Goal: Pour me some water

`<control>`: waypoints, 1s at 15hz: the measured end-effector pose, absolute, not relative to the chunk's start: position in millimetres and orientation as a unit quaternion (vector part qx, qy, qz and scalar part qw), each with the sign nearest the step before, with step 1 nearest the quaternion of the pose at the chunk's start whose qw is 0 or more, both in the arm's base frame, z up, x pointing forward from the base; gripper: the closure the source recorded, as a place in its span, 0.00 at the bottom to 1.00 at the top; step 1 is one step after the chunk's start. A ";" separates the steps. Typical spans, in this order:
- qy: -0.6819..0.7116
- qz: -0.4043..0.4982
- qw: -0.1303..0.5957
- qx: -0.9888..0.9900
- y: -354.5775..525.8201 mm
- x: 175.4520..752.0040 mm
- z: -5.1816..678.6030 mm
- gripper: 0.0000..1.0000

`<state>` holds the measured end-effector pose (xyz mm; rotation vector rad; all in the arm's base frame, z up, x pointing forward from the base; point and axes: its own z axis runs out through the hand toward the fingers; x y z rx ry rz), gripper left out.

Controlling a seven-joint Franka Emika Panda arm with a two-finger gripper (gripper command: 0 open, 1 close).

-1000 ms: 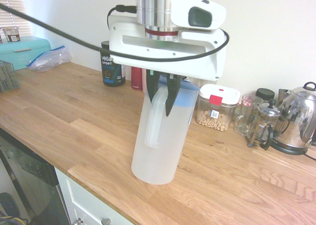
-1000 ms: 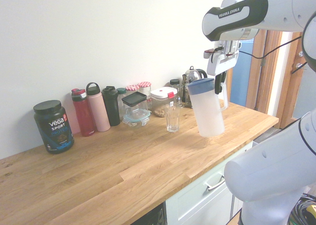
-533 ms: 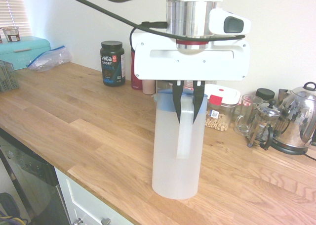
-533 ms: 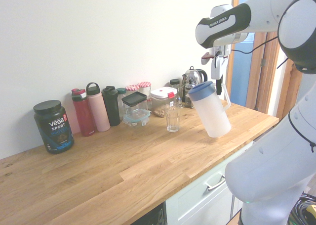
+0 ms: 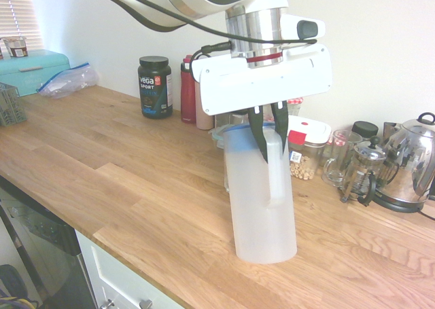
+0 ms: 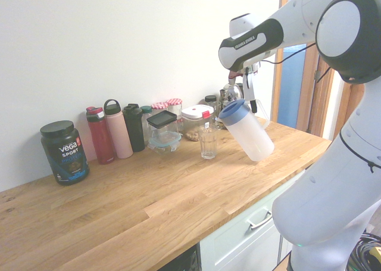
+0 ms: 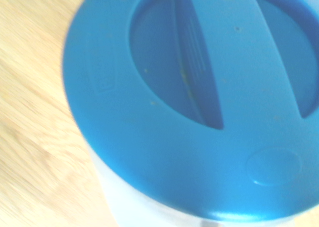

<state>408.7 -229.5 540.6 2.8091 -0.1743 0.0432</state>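
Second exterior view: the jug point(image 6: 249, 130) hangs clear of the worktop point(image 6: 178, 193), just beside the drinking glass point(image 6: 208, 142).
Grip: the gripper point(image 6: 252, 106) is clamped tight on the jug's side handle point(image 5: 274, 170), reaching down from above.
Long axis: tilted, with the blue lid point(image 6: 233, 111) leaning toward the glass and the base swung away from it.
Bearing: the glass stands to the lid side of the jug (lower than the lid's rim), not yet under it as far as I can judge.
Water: not discernible through the frosted wall.
Wrist view: the lid fills the picture, blurred wood beside it.
Next, as I judge: carry the lid edge over the glass's mouth, then tip further.
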 end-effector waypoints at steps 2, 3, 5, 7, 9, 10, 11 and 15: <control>-0.033 0.001 0.180 0.983 -227.3 418.1 539.9 1.00; -0.024 -0.006 0.193 0.981 -227.3 422.5 538.9 1.00; -0.011 -0.014 0.217 0.976 -228.4 429.2 537.5 1.00; -0.003 -0.013 0.231 0.973 -227.5 434.3 540.7 1.00; 0.004 -0.010 0.236 0.972 -220.4 441.7 544.0 1.00; 0.008 -0.008 0.238 0.971 -214.9 446.3 544.2 1.00; 0.013 -0.009 0.241 0.970 -209.4 450.4 542.8 1.00; 0.026 -0.009 0.272 0.962 -191.4 461.5 541.5 1.00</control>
